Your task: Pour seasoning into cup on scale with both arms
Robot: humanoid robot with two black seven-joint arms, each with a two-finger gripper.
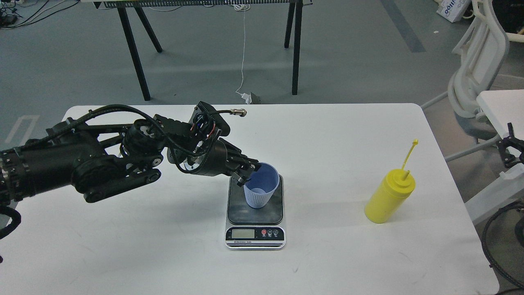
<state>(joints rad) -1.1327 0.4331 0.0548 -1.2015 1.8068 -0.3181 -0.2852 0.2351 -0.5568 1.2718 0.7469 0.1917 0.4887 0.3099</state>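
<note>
The light blue cup (262, 186) stands upright on the dark plate of the scale (254, 211) at the table's middle. My left gripper (249, 171) is opening at the cup's left rim, its arm reaching in from the left. The yellow seasoning bottle (389, 196) stands upright on the table to the right, its cap strap sticking up. Only a small black part of my right arm (511, 149) shows at the right edge, beyond the table; its fingers cannot be told apart.
The white table (327, 135) ends close behind the scale and just right of the bottle. A white office chair (475, 78) and a second white table (503, 106) stand at the right. Black trestle legs (294, 45) stand on the floor behind.
</note>
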